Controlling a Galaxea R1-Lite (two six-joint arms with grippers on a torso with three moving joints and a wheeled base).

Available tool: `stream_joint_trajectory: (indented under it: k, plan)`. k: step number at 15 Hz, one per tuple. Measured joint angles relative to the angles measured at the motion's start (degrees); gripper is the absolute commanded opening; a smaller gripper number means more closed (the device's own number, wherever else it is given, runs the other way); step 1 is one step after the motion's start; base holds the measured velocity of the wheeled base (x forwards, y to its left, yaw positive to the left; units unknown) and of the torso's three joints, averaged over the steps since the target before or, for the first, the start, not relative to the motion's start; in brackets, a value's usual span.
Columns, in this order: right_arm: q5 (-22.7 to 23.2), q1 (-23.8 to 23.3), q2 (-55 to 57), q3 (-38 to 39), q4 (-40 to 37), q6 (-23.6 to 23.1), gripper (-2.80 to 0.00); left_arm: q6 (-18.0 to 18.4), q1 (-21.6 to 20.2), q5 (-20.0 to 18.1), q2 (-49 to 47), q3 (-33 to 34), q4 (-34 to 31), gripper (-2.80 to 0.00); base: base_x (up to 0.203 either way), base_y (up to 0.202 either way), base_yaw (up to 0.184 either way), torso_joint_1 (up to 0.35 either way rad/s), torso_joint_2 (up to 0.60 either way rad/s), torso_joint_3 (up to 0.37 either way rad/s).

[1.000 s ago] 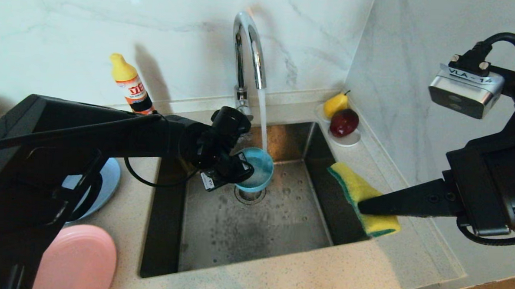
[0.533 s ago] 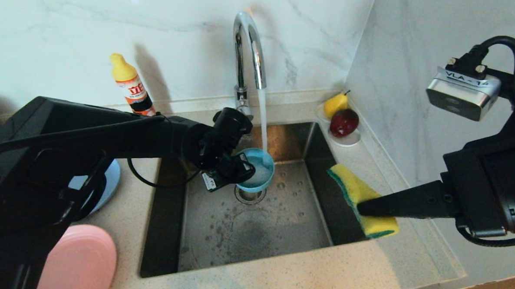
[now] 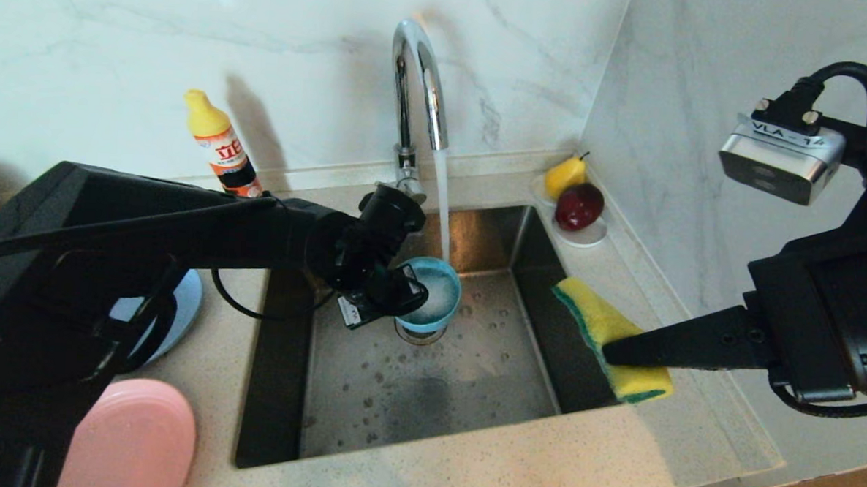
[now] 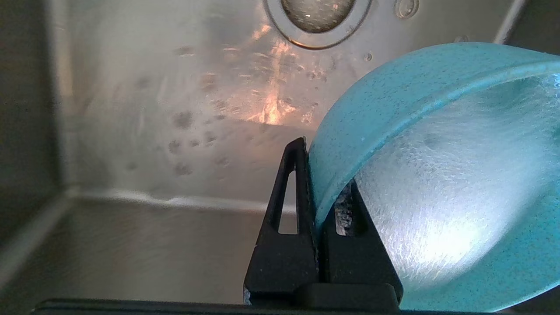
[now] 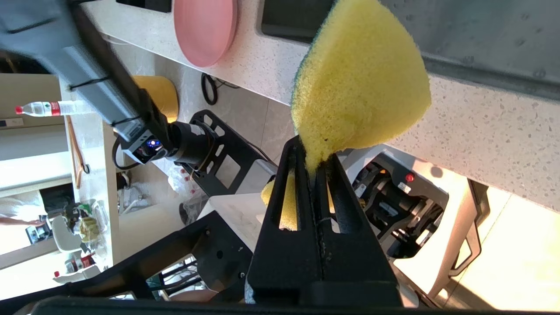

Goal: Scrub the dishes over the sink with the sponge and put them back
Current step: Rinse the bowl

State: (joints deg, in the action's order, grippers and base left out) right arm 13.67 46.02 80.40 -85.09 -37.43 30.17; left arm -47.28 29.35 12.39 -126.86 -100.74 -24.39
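Left gripper [image 3: 411,290] over the middle of the rectangular stainless steel sink [image 3: 427,389]; fingers clamped on the rim of the small matte teal bowl [image 3: 429,293], one inside, one outside. Bowl hangs tilted under the stream from the chrome gooseneck tap [image 3: 419,74], above the round strainer drain [image 4: 317,17].

Right gripper [image 3: 612,351] at the sink's right edge, fingers pinched shut on the yellow foam sponge with green scouring layer [image 3: 609,332], well apart from the bowl.

Risks, as judged:
- Thin rim pinch, wet matte surface: scrubbing pressure could lever the bowl loose into the basin.
- Sponge held by one end; likely folds instead of scrubbing.
- Water hitting the tilted bowl may splash onto the fingers.

Surroundings: speckled pale stone tabletop [image 3: 512,459], marble-look walls. Round pink plate [image 3: 132,439] at the front left edge, round grey-blue plate [image 3: 182,302] behind it.
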Motion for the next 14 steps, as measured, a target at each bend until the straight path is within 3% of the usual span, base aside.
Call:
stream_joint_trajectory:
  k: [2,4,7,11,14]
  plan:
    - [0.0,-0.1,0.0,-0.1,0.0,0.1,-2.80,1.6,-0.6,1.2,3.6,3.0,0.3,-2.80,0.000,0.000,0.000,0.000,0.00,0.000]
    - [-0.1,-0.1,0.2,-0.2,0.0,0.3,-2.80,4.4,-1.7,4.9,8.5,6.2,1.9,-2.80,0.000,0.000,0.000,0.000,0.00,0.000]
    - [-0.3,-0.2,0.3,0.5,0.0,0.5,-2.80,10.2,-3.5,10.3,16.5,13.9,9.4,-2.80,0.000,0.000,0.000,0.000,0.00,0.000]
    - [-0.5,-0.4,0.4,1.3,0.0,0.5,-2.80,23.4,-4.9,11.3,26.3,26.0,30.4,-2.80,0.000,0.000,0.000,0.000,0.00,0.000]
    - [-0.4,-1.2,0.6,1.3,0.0,0.3,-2.80,32.7,-5.5,9.8,32.4,31.9,48.0,-2.80,0.000,0.000,0.000,0.000,0.00,0.000]
